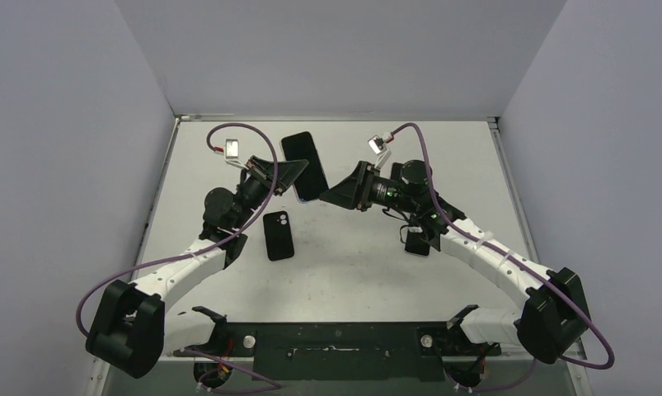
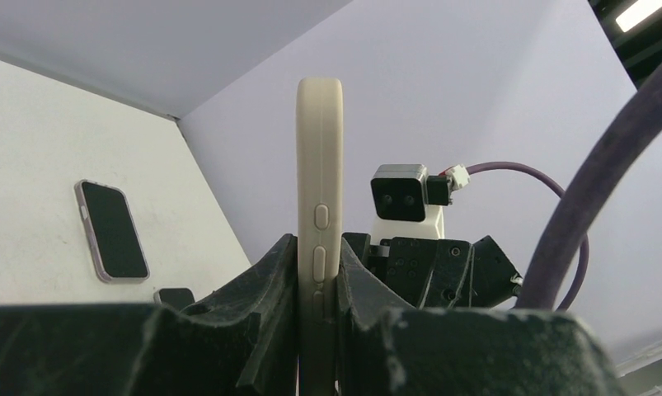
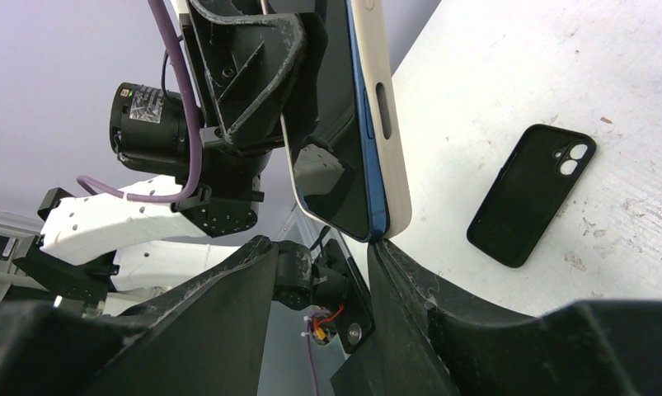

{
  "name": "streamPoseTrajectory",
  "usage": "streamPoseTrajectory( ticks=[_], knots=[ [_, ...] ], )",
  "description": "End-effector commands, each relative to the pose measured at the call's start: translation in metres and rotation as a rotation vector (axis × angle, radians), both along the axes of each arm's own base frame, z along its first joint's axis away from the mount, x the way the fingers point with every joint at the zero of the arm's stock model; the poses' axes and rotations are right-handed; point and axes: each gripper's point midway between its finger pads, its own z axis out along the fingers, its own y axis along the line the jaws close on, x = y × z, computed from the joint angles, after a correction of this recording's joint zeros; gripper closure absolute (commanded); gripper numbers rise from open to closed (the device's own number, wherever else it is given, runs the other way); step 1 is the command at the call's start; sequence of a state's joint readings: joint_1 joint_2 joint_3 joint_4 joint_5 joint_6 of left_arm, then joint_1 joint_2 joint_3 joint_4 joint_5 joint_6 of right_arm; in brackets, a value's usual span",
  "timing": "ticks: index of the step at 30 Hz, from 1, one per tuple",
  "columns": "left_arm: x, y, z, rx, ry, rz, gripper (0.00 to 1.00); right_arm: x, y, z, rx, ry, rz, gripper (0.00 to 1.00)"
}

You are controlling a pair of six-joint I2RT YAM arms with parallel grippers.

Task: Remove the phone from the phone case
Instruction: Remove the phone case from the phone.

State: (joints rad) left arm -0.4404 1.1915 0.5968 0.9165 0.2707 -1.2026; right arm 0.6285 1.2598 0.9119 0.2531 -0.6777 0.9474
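My left gripper (image 1: 293, 175) is shut on a blue phone in a cream case (image 1: 304, 153) and holds it upright above the table. In the left wrist view the case's edge with its buttons (image 2: 319, 206) stands clamped between the fingers (image 2: 274, 280). In the right wrist view the phone's dark screen shows, and its blue edge (image 3: 368, 124) sticks out of the cream case along one side. My right gripper (image 3: 321, 247) is open, with one fingertip (image 3: 385, 252) touching the case's lower corner. In the top view it (image 1: 337, 186) is just right of the phone.
An empty black phone case (image 1: 279, 235) lies on the table below the held phone and also shows in the right wrist view (image 3: 532, 194). Another phone (image 2: 111, 231) lies screen up on the table, partly under the right arm (image 1: 418, 245). Grey walls enclose the table.
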Motion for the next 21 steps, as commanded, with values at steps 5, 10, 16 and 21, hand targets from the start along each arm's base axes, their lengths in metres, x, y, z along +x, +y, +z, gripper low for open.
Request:
streamPoseTrajectory(
  ticks=[5, 10, 16, 21],
  knots=[
    [-0.051, -0.023, 0.047, -0.155, -0.108, -0.195, 1.0, 0.021, 0.005, 0.018, 0.069, -0.098, -0.041, 0.55],
    [-0.057, -0.027, 0.049, -0.156, -0.106, -0.223, 1.0, 0.022, 0.006, 0.03, 0.099, -0.143, -0.029, 0.55],
    [-0.06, -0.034, 0.034, -0.133, -0.074, -0.255, 1.0, 0.016, 0.009, 0.061, 0.168, -0.234, 0.019, 0.58],
    [-0.068, -0.042, 0.034, -0.144, -0.086, -0.301, 1.0, 0.016, 0.009, 0.077, 0.215, -0.276, 0.025, 0.58]
  ],
)
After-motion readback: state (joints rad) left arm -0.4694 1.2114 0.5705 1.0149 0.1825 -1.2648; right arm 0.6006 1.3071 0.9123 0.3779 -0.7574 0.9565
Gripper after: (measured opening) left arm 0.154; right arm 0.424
